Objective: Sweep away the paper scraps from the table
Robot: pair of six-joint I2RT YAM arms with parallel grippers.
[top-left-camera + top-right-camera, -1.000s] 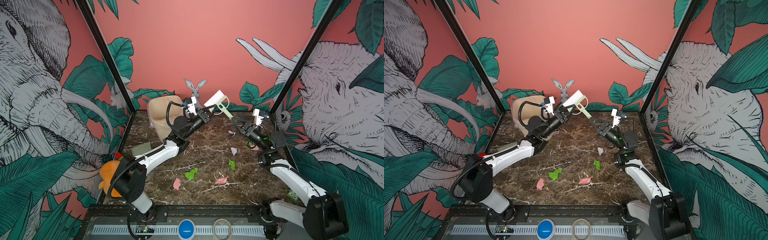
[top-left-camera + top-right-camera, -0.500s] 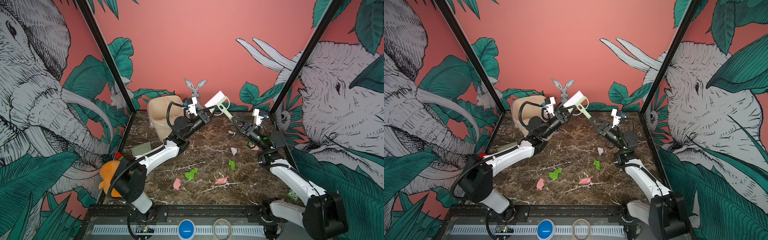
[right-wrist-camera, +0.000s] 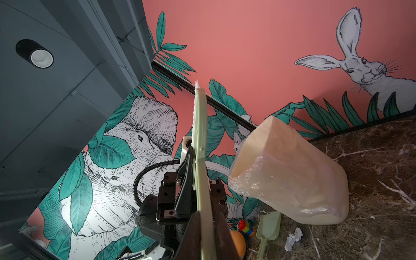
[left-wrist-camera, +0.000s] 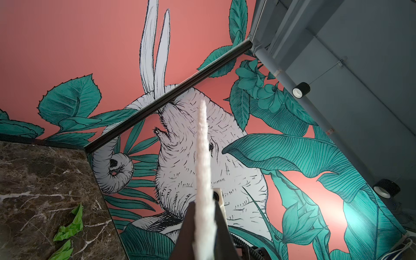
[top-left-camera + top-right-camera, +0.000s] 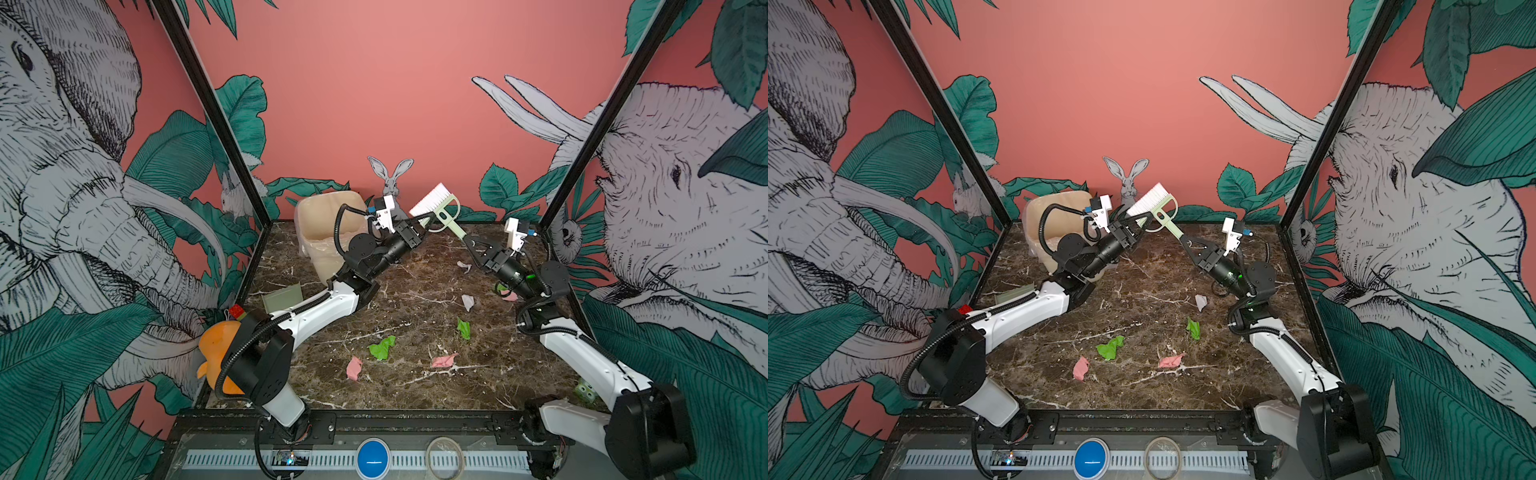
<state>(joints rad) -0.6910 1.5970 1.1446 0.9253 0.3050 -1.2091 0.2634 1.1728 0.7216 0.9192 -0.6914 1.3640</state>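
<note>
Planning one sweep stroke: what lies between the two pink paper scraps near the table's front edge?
Bare table between the left pink scrap and right pink scrap; the large green scrap sits just behind that line. Both top views show it.

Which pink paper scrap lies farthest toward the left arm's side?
The pink scrap just left of the big green scrap; the other pink scraps lie further right, toward the right arm.

Crumpled green, pink, white paper scraps (image 5: 382, 347) dot the table (image 5: 415, 395).
</note>
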